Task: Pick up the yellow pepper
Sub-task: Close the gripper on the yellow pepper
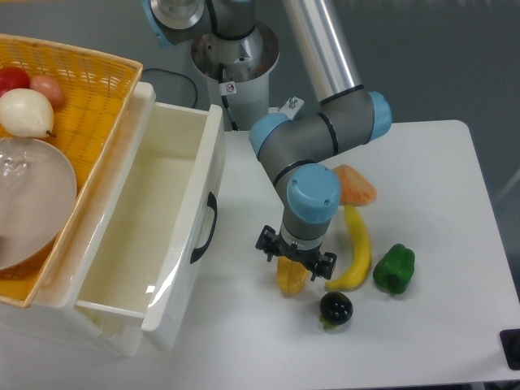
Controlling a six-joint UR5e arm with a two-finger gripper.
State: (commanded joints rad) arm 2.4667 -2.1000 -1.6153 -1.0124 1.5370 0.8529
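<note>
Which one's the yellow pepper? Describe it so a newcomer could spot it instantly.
Start at the open white drawer and move right along the table to the fruit cluster. The yellow pepper lies directly beneath the gripper, left of the banana. It is short, stubby and lobed, whereas the banana is long and curved.

I counted 1 yellow pepper [291, 277], 1 banana [355, 253], 1 green pepper [394, 269], 1 dark round fruit [335, 309], 1 orange pc [356, 186]. Basket [97, 122] had 1 pear [26, 112], 2 reddish fruits, 1 glass bowl [28, 199]. 1 open drawer [154, 227], 1 gripper [296, 256].
</note>
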